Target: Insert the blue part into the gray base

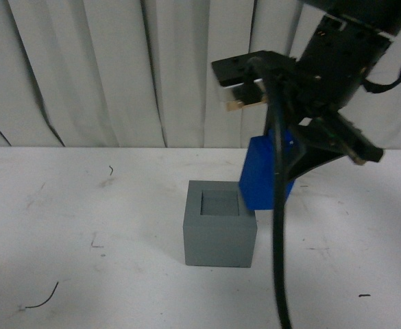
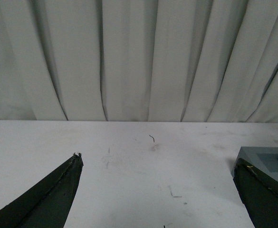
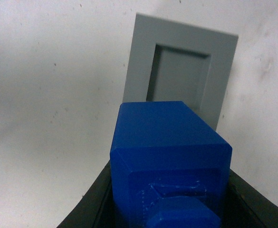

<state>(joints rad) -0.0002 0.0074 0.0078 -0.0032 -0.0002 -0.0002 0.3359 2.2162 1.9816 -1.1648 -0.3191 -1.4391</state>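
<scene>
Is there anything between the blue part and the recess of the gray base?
Nothing visible does. The blue part, held tilted in the right gripper, hangs by the right edge of the gray base, and the square recess is open and empty.

Dim, flat, bluish light; grainy, soft pictures; the matte gray cube (image 1: 219, 229) casts a faint shadow on the white desk (image 1: 83, 226).

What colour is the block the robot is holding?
The block is bright blue, clearest in the right wrist view.
</scene>
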